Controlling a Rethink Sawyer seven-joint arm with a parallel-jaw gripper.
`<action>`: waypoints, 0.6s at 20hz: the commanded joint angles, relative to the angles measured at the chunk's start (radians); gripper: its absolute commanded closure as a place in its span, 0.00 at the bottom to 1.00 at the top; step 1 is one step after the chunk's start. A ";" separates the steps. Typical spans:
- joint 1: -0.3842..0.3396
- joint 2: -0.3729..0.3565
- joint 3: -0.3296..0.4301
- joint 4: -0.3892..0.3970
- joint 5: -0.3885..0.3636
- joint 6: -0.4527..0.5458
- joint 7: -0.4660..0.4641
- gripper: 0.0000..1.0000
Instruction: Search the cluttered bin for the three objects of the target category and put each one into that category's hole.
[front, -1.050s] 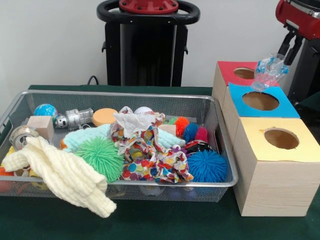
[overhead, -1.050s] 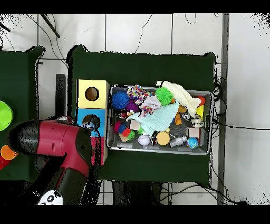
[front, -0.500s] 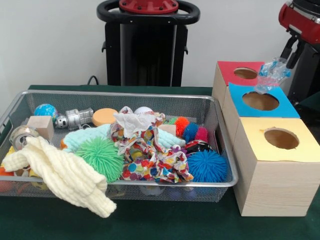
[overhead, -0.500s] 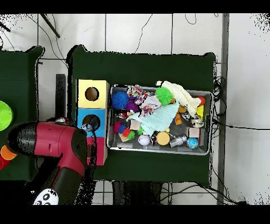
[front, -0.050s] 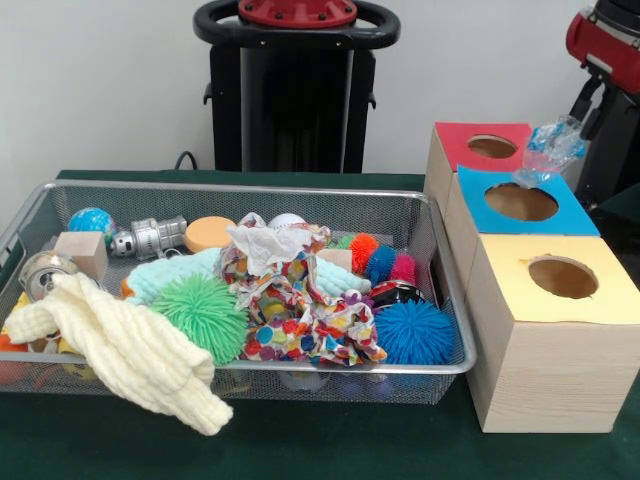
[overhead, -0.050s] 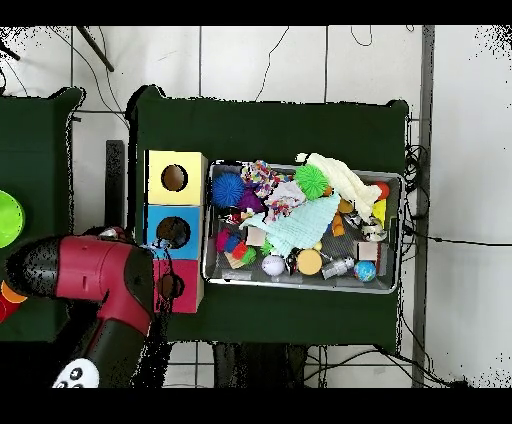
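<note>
— Where is the pincer (front, -0.050s: 590, 100)?
— Upper right of the front view, clamped on a crinkled clear plastic bottle (front, -0.050s: 550, 148).
— And the bottle?
— It hangs just below, over the blue box (front, -0.050s: 520, 205), beside the red box (front, -0.050s: 470, 148).

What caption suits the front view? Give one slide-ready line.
Pincer holds a crinkled clear plastic piece above the red box and blue box, beside the cluttered wire bin.
</note>
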 joint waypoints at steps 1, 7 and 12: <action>-0.007 0.043 0.024 0.016 0.040 -0.065 0.299 1.00; 0.001 0.052 0.017 0.017 0.041 -0.075 0.300 1.00; 0.001 0.047 0.012 0.028 0.042 -0.085 0.288 1.00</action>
